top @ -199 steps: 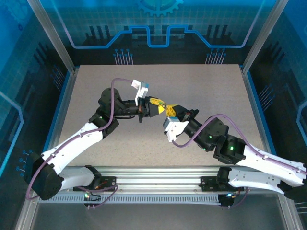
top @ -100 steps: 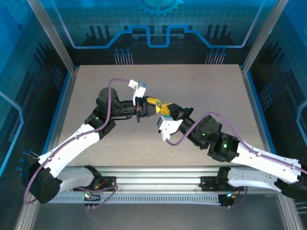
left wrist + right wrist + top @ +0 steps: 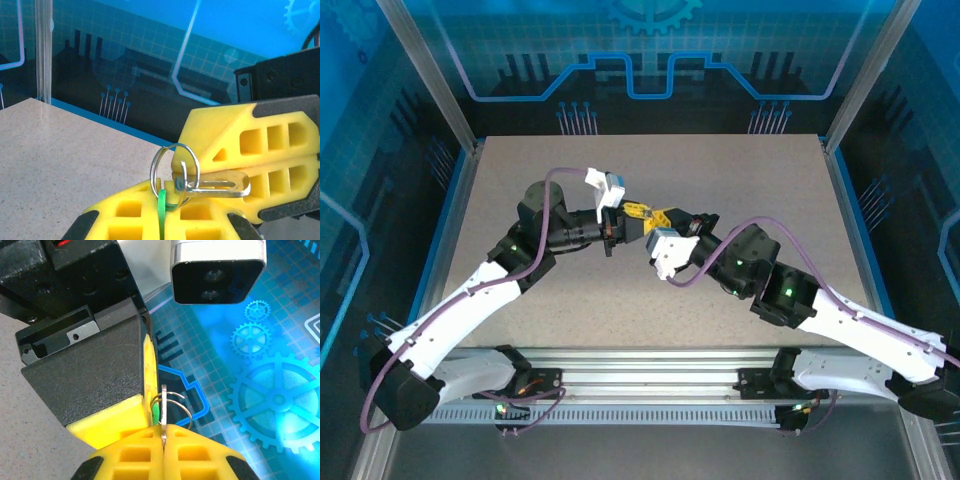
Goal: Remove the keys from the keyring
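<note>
We see the left gripper (image 3: 161, 214) with its yellow fingers pressed together on the keyring (image 3: 175, 150), and a green tag (image 3: 162, 200) runs down between them. The right gripper (image 3: 250, 167) is clamped on a silver key (image 3: 222, 183) threaded on that ring. From above, the two grippers meet tip to tip over the middle of the table (image 3: 750, 165), with the arms angling in from either side

tabletop (image 3: 750, 180): speckled beige, stone-look | back panel (image 3: 650, 60): translucent blue, circuit traces plus gear print | corner posts (image 3: 420, 65): aluminium, one at each back corner | front rail (image 3: 650, 360): slotted aluminium extrusion along near edge | side walls (image 3: 360, 180): blue grid-pattern panels
</note>
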Robot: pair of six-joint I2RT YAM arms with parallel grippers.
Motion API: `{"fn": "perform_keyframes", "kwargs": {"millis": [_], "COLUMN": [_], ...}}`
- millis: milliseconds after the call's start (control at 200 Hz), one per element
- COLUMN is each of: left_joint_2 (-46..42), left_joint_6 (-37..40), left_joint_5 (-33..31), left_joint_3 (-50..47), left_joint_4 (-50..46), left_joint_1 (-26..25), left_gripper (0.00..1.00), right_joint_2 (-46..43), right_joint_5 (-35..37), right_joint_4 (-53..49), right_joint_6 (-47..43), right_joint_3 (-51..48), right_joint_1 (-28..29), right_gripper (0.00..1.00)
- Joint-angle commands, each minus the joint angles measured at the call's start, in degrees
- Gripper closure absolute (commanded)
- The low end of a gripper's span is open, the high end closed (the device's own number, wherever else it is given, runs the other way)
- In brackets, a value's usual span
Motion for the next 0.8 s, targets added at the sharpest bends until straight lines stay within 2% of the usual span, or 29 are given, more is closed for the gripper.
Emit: {"fn": "perform_keyframes", "kwargs": {"millis": [0,140,315,550,666,796], "left_joint_2": [-0.84,-0.14,0.54,1.10,1.25,1.58], "left_joint_6": [3.41,0.96,-1.30,-5.67,-9.79,-10.48], "left_joint_5": [10.40,13.95,14.30,16.71,19.30,21.19], "left_joint_3": [2.43,2.58,2.47,2.46,2.15,2.90], "left_joint_4": [-1.18,1.42,5.10,10.18,13.83,13.23], "left_joint_1": [-5.33,-5.25,-5.14,-3.94,-2.07,-1.64], "left_gripper": [1.00,1.00,1.00,1.00,1.00,1.00], "right_joint_2": [1.36,0.10,-0.78,-1.58,-1.73,-1.97], "right_joint_5": [-12.01,-14.13,-17.41,-16.71,-15.05,-16.14], "right_joint_4": [-0.73,-2.90,-4.90,-3.90,-3.45,-5.38], "right_joint_6": [1.53,1.86,3.03,1.86,-1.11,-5.24], "right_joint_3": [-2.42,-3.54,-4.51,-7.45,-7.79,-9.30], "right_joint_1": [-1.63,-3.12,-4.07,-5.76,-5.78,-5.53], "right_gripper": [1.00,1.00,1.00,1.00,1.00,1.00]}}
